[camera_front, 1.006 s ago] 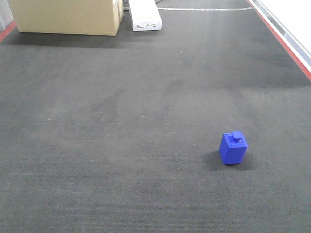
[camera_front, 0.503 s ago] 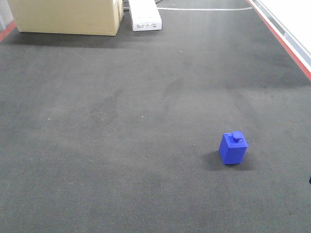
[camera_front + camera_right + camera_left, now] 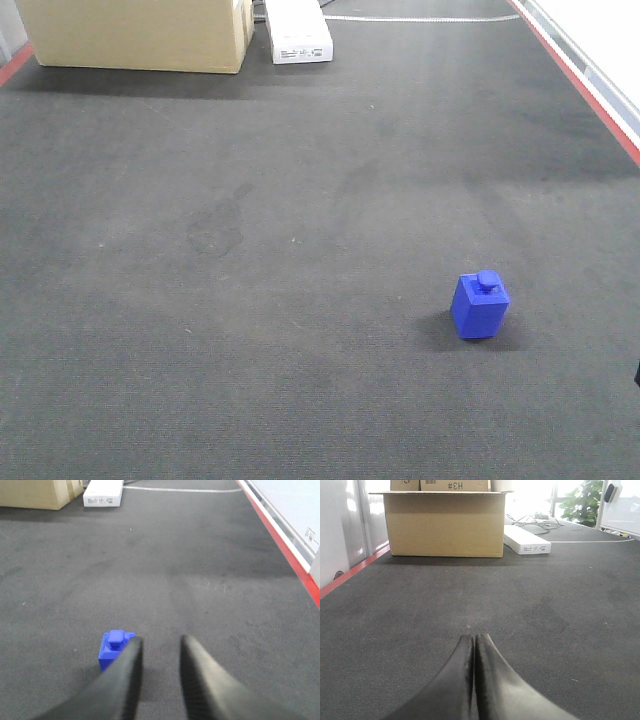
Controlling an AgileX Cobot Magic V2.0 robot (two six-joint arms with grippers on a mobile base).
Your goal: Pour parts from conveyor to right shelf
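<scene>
Count on the one conveyor (image 3: 250, 200): one blue part (image 3: 480, 307), one open cardboard box (image 3: 140, 35) and one flat white carton (image 3: 298, 35). One potted plant (image 3: 582, 502) is recorded beyond the belt. Two grippers are in view: one left gripper (image 3: 473, 637) and one right gripper (image 3: 160, 641).

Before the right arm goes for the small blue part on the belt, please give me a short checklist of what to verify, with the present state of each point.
1. Blue part stands upright on the conveyor, knob up: ok.
2. Right gripper has its jaws open: ok.
3. Part lined up between the right jaws: not ok. In the right wrist view it sits left of the gap, partly behind one jaw.
4. Left gripper out of the way, jaws shut on nothing: ok.
5. Cardboard box and white box far from the part: ok.
6. Right shelf ready to receive: cannot tell, no view shows it.
</scene>
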